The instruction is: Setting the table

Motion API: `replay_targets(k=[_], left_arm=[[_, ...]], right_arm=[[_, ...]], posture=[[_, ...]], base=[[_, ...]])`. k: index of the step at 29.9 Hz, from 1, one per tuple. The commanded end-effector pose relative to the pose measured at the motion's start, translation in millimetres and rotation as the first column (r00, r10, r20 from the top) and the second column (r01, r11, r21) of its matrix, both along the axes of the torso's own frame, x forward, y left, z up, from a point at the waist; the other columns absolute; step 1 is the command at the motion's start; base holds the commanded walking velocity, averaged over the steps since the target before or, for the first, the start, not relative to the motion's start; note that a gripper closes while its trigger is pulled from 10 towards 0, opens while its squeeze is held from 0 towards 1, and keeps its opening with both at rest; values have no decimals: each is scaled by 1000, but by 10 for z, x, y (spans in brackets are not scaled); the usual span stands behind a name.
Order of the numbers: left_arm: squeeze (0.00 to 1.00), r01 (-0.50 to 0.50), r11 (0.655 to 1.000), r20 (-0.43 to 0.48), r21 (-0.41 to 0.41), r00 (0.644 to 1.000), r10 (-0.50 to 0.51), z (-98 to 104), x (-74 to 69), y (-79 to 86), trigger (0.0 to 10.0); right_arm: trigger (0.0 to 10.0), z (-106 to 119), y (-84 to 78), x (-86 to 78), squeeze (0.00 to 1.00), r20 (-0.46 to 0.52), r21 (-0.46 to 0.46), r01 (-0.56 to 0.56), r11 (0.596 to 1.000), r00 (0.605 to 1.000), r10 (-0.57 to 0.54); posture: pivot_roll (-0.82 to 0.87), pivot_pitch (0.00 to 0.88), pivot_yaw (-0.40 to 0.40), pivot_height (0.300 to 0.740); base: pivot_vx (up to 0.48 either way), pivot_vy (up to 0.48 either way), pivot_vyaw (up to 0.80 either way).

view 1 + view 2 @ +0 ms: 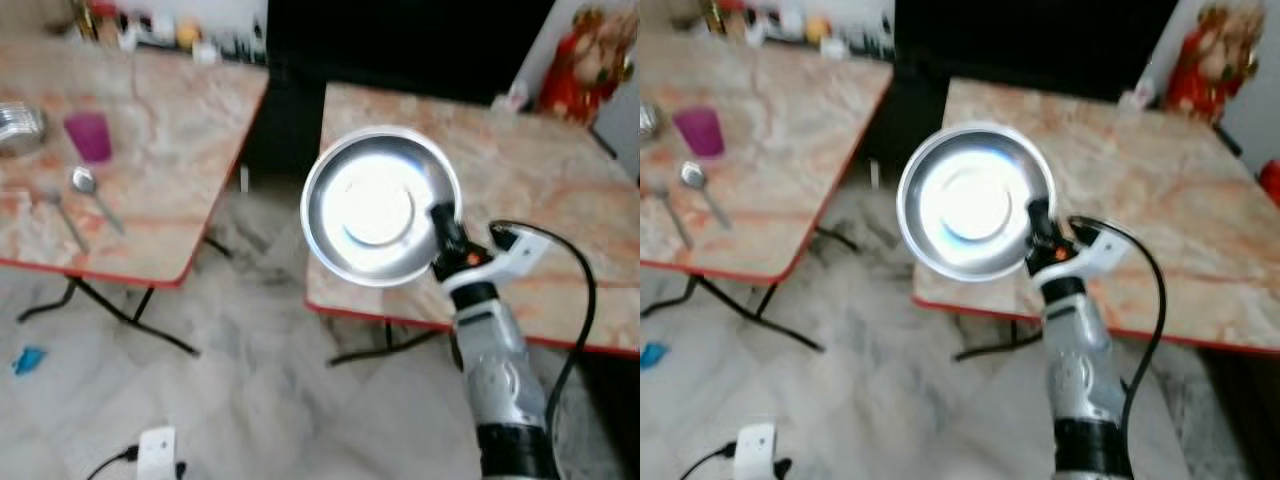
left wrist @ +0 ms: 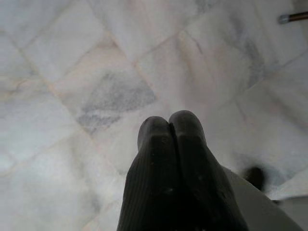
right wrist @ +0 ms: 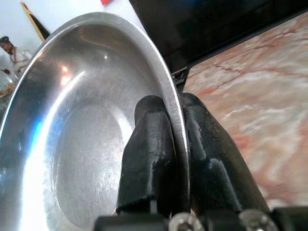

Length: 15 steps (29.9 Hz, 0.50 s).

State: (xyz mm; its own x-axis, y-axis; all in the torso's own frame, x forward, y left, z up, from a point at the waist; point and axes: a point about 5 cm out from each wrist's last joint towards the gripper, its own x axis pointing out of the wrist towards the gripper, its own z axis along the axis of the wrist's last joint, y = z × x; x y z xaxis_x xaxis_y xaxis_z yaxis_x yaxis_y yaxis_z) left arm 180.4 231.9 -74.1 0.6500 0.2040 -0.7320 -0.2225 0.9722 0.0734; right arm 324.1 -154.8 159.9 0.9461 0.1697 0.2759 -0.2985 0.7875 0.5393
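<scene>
Right gripper (image 3: 175, 144) pinches the steel plate (image 1: 375, 205) by its rim, one of the fingers (image 3: 147, 154) inside, one outside, above the near worktop (image 1: 560, 230) edge; left gripper (image 2: 171, 132) closed on nothing over the floor (image 2: 96, 72)

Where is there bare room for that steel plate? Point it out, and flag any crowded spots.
The right gripper pinches the steel plate by its rim. The right table is bare marble from its red near edge back to the red figurine. The left table is crowded along its left side: purple cup, spoon, steel bowl.
</scene>
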Motion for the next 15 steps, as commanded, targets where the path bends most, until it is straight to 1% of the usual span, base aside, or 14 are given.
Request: replay_targets(k=[1, 5, 9, 11, 12, 14, 15], left_arm=[[0, 7, 999, -22, -33, 1000, -8, -47, -38, -104, 10000], [0, 13, 999, -21, -42, 1000, -14, -48, -34, -119, 10000], [0, 22, 999, -16, -47, 1000, -22, -45, -20, -141, 10000], [0, 22, 999, -15, -49, 1000, -23, -44, -17, -142, 10000], [0, 24, 999, -15, -49, 1000, -25, -44, -16, -142, 10000], [0, 25, 998, -15, -49, 1000, -26, -44, -16, -142, 10000], [0, 26, 998, -16, -49, 1000, -26, -44, -16, -142, 10000]], right_arm=[[10000, -2, -135, -21, 0, 1, -2, 48, 999, 999, -48], [10000, -5, -153, -23, 0, 0, -1, 57, 998, 998, -57], [10000, 0, -248, -17, 0, -3, -5, 119, 993, 993, -119], [10000, 3, -397, 7, 0, -28, 12, 228, 974, 973, -227], [10000, 0, -552, 18, 0, -55, 20, 339, 940, 940, -338], [10000, 1, -620, 17, 0, -63, 15, 389, 921, 920, -388], [10000, -2, -727, 12, 0, -86, 46, 450, 892, 891, -445]], posture=[[58, 95, -94, 740], [58, 94, -93, 740], [60, 95, -93, 740], [59, 96, -92, 740], [57, 97, -91, 740], [57, 97, -91, 740], [59, 99, -91, 740]], base=[[0, 0, 0], [0, 0, 0], [0, 0, 0], [0, 0, 0], [0, 0, 0], [0, 0, 0], [0, 0, 0]])
